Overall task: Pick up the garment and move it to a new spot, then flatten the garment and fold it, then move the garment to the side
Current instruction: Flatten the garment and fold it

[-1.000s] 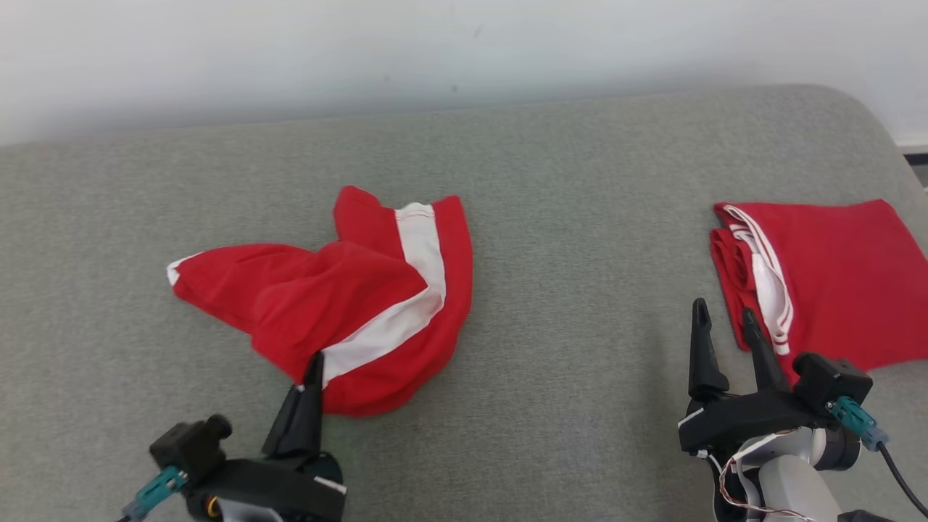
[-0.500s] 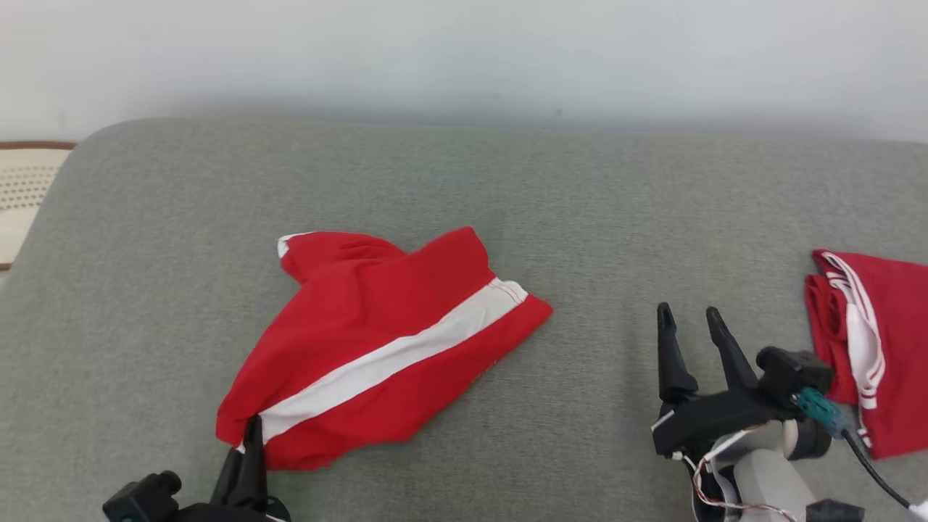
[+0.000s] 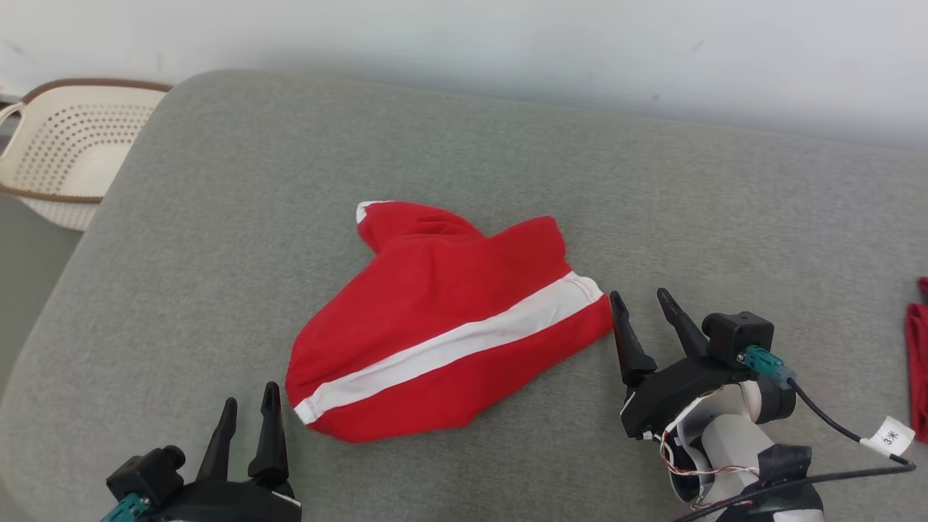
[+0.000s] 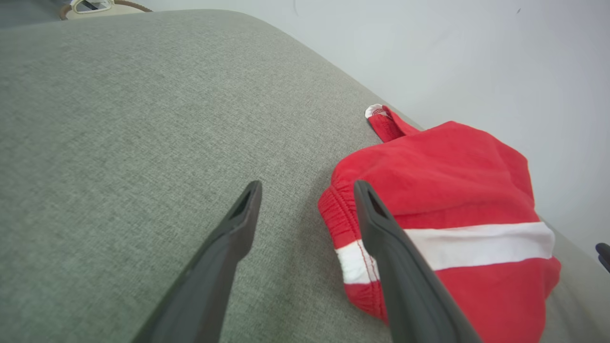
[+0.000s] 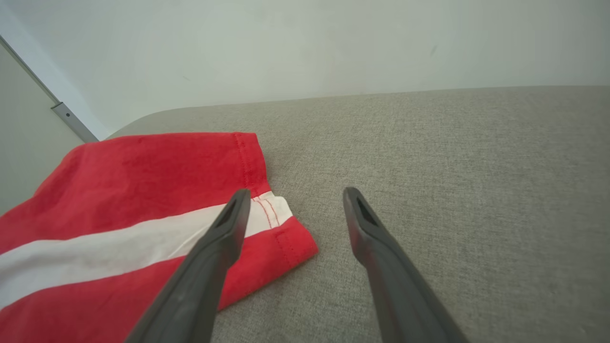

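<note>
The garment is a pair of red shorts with a white side stripe, lying loosely spread on the grey cushion. My left gripper stands open just left of its waistband end, with nothing between the fingers; the left wrist view shows the elastic waistband beside my right-hand finger. My right gripper is open too, right beside the leg hem. In the right wrist view the hem corner shows between the two fingers.
A cream perforated basket stands off the cushion's far left corner. Another red cloth shows at the right edge. A white wall runs behind the cushion. A tagged cable trails from my right wrist.
My left gripper was shut on the garment's near end while dragging it out longer; now it has opened and let go. The head camera has swung left, bringing the basket into view.
</note>
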